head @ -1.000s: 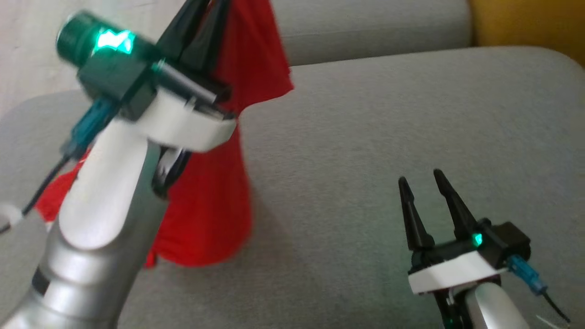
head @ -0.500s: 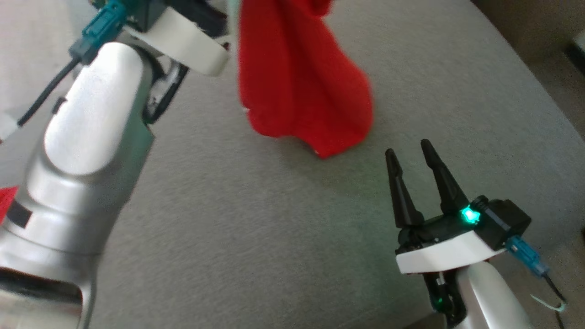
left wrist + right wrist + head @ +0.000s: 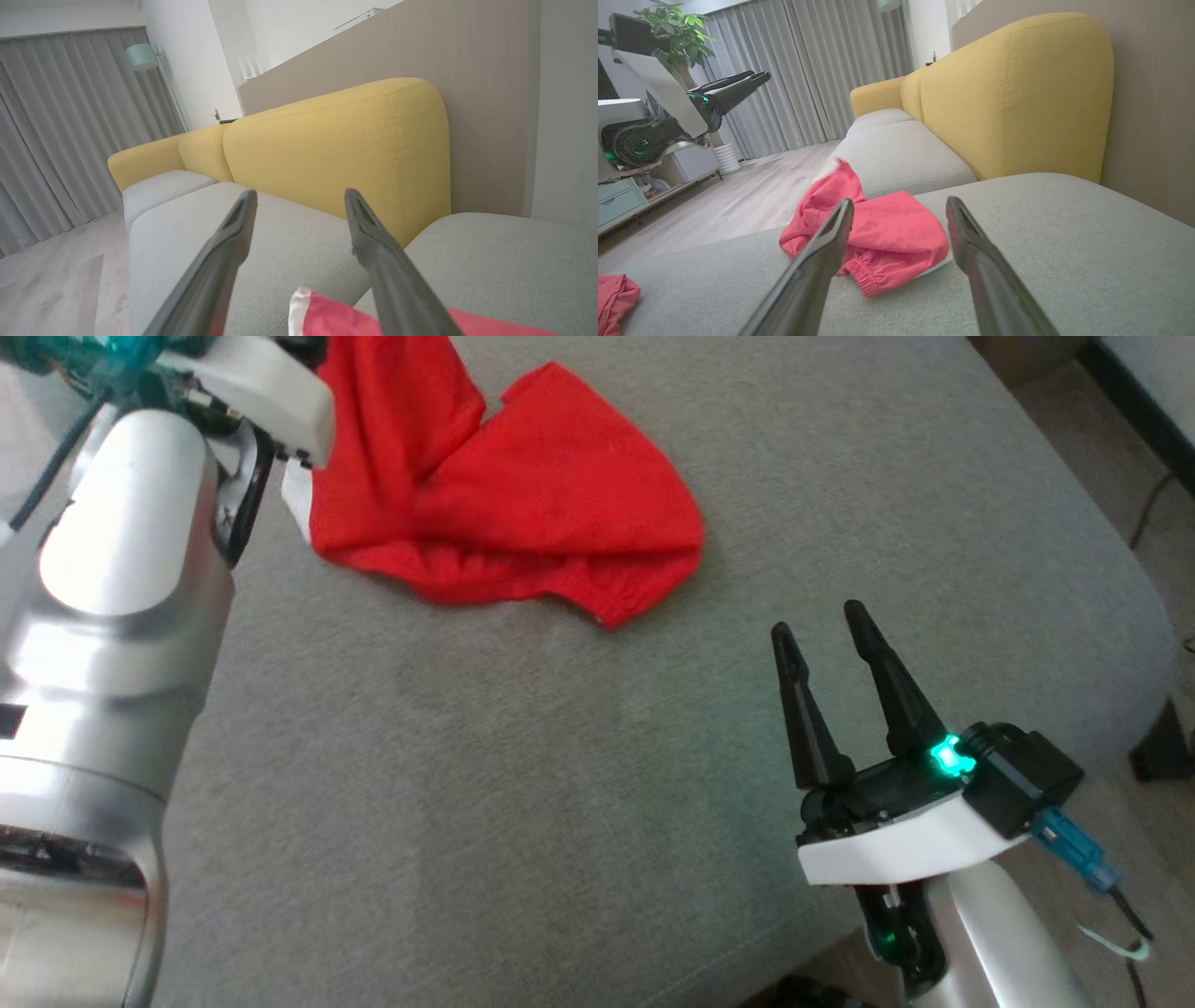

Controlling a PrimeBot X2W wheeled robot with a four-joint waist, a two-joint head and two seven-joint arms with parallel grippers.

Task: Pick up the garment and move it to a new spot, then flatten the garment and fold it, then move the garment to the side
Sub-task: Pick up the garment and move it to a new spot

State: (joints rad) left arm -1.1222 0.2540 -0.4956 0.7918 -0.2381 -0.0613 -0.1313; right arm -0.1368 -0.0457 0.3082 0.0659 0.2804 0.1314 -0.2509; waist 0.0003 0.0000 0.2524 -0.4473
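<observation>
Grey upholstery takes up most of my head feed: the broad seat cushion (image 3: 560,784) of a sofa whose yellow backrest (image 3: 336,149) stands up behind it. On that cushion, toward its far left, the red garment (image 3: 523,523) lies in a loose crumpled heap, not flat.

The heap's long axis runs from the far left down toward the near right, and its nearest corner points at my right gripper (image 3: 818,619). That gripper hovers low over the cushion with its fingers parted and nothing between them. The cloth lies ahead of it and to its left, apart from it by a stretch of bare cushion.

The left gripper (image 3: 300,196) is the nearer one, poised above the heap's left end. Its fingers are spread wide and hold nothing, with the red cloth showing just under them at the bottom of its wrist feed. I judge that flattening should start from that left end, with the right arm coming in for the near corner.

In the head feed the left wrist covers the garment's left edge and the fingers run off the top of the frame. I can't name the garment. The right wrist feed shows a gathered hem, and the left wrist feed shows a white tab (image 3: 299,298). A smaller scrap of red cloth (image 3: 614,294) lies cut off at the right wrist feed's corner.
</observation>
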